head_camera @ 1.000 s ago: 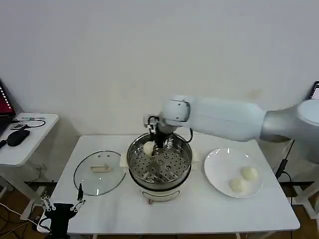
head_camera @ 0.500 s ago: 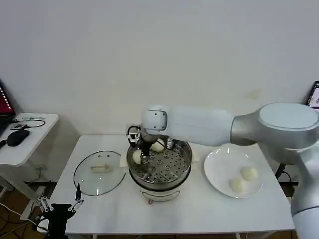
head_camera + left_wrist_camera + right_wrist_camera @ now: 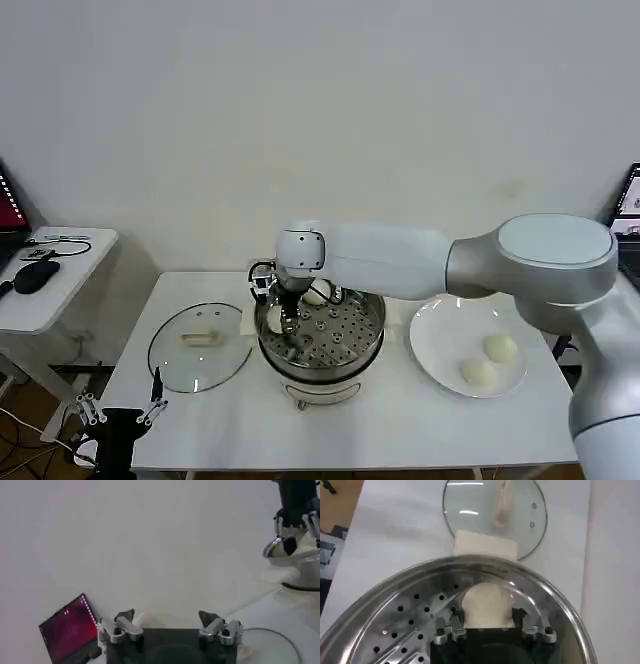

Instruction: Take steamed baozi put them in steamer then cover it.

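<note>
Head view: white table (image 3: 400, 430) against bare white wall (image 3: 320, 100), side desk (image 3: 55, 285) left.

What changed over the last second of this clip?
The right gripper carried a baozi across the steamer toward its left side and lowered it to the tray. The second bun inside, the two on the plate, the cover and the left gripper stayed put.
</note>
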